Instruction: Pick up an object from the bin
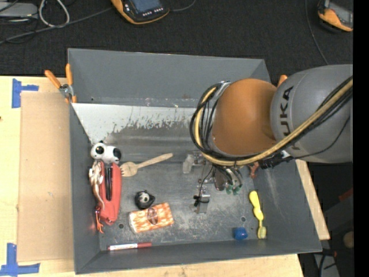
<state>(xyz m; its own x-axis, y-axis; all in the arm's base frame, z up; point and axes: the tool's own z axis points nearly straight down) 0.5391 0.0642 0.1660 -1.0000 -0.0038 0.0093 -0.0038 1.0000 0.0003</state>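
In the bin, a fork lies behind the knob, a packet just before it, a toy left, a brush far right.

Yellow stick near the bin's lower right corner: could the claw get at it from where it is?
Probably yes. The yellow stick lies flat on the bin floor with nothing on top; only a small blue ball sits near its lower end. The claw hangs just left of it, bare floor between.

The one camera is looking down on the grey metal bin from above, slightly to one side, framing it whole; the KUKA arm is reaching in from the view's right.
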